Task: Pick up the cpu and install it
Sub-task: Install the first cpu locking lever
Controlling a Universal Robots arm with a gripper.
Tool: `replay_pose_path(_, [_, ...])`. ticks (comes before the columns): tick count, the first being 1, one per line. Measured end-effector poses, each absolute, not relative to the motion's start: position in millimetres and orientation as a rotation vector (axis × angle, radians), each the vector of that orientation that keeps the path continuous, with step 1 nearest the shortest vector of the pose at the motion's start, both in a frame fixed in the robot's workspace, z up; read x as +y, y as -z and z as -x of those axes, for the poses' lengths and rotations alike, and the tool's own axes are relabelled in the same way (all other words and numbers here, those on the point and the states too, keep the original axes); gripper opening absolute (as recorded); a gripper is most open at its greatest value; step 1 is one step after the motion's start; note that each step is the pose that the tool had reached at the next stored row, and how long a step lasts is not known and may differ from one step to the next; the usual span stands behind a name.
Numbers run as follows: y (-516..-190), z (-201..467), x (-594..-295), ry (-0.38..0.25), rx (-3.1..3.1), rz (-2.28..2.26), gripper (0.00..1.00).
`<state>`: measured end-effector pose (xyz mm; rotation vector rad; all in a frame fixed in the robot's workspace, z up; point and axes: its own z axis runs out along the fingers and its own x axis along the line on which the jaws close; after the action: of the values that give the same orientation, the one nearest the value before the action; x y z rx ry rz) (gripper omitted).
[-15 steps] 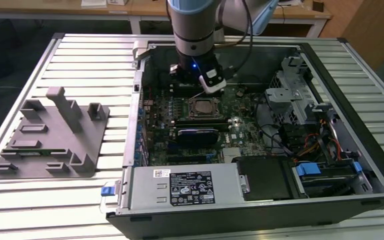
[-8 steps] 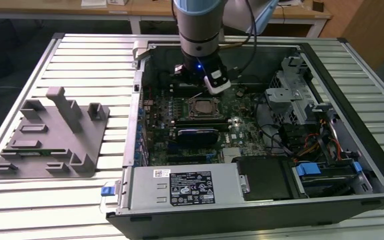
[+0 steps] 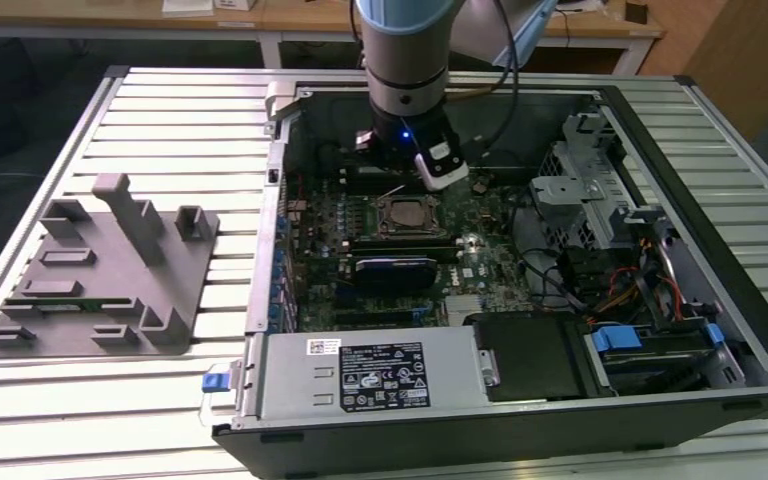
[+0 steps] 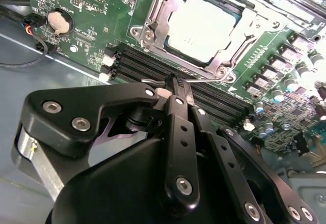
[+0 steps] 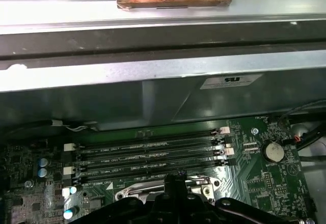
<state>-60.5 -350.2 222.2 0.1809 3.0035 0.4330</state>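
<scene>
- You see the chip (image 4: pixel 205 26) with a pale, smooth, satin metal top.
- Your gripper (image 4: pixel 175 84) is matt black, with shiny screws.
- The green board (image 4: pixel 86 10) looks glossy.
- The table (image 3: pixel 157 110) is ribbed bare metal.

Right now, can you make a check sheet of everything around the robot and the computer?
Surface: slatted metal table, computer case lying open on it.
Job's things: cpu sits in the socket, metal frame around it.
Clutter: grey fixture block on the exterior view's left.
Gripper: gripper shut, holding nothing, tips at the thin socket lever beside the memory slots.
Cables: bundle inside the case on the exterior view's right.
Surroundings: wooden desks behind the table.
</scene>
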Motion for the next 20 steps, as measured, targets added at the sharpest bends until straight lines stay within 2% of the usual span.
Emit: replay_pose_path(20, [-214.4,60.3,-350.1,-0.443,2.983,-0.214,0.11])
